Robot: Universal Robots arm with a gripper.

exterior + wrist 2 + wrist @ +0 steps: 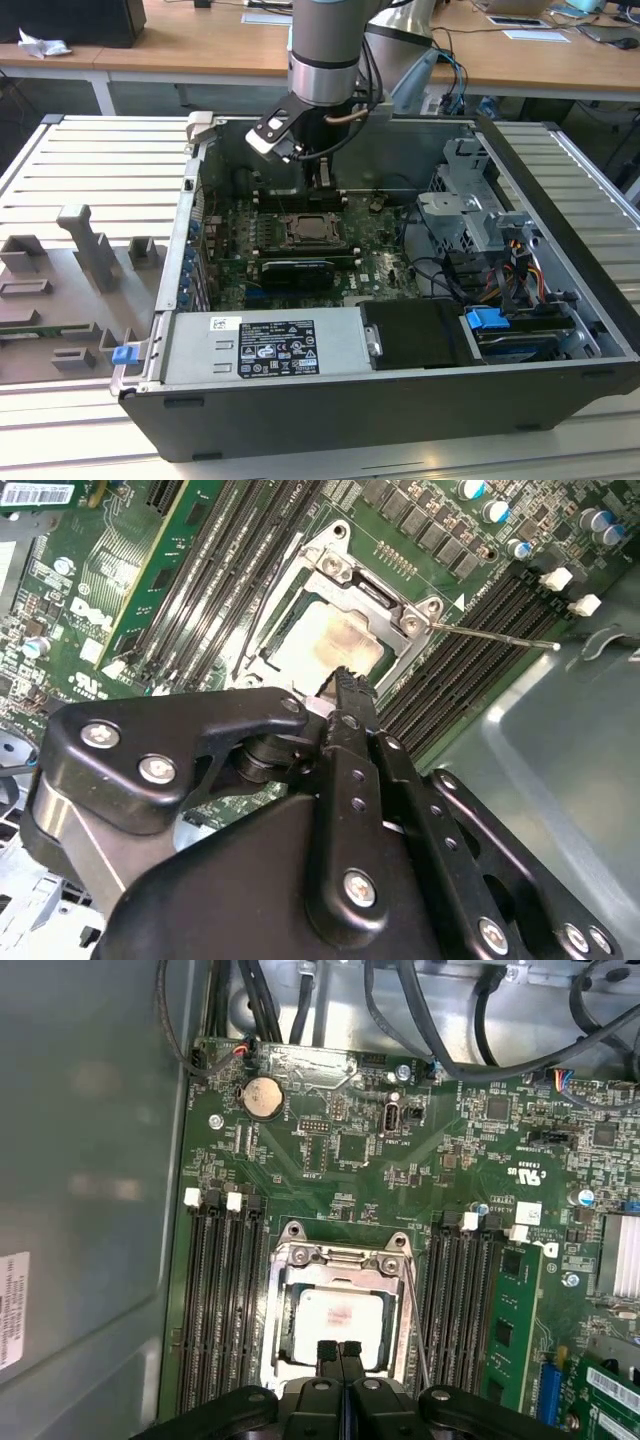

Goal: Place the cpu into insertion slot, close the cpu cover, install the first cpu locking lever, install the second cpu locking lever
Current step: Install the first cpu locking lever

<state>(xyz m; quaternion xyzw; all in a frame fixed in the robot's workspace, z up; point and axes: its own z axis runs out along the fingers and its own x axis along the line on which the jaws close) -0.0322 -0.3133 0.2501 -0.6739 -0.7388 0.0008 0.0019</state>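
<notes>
The cpu (340,1322) lies flat in the insertion slot (312,231), its pale face showing through the window of the cpu cover (338,1265), which sits down around it as a silver frame. The jaws are pressed together with nothing between them. In both wrist views their tips stand over the edge of the cpu (322,645); whether they touch it cannot be told. In the exterior view they hang just above the slot.

In the second wrist view, a thin lever rod (495,638) juts out from one corner of the cover over the neighbouring memory slots (220,1300). A second rod (256,615) runs along the opposite side. Long black memory slots flank the socket on both sides, one holding a green memory stick (505,1330). A coin battery (265,1095) sits farther off on the green circuit board (340,1175).

The board lies inside an open computer case (520,400), with a labelled power supply box (260,345) along the near wall and a drive cage with cables (480,225) at the exterior view's right. The case rests on a slatted table (90,160), beside a grey moulded fixture (80,270).
</notes>
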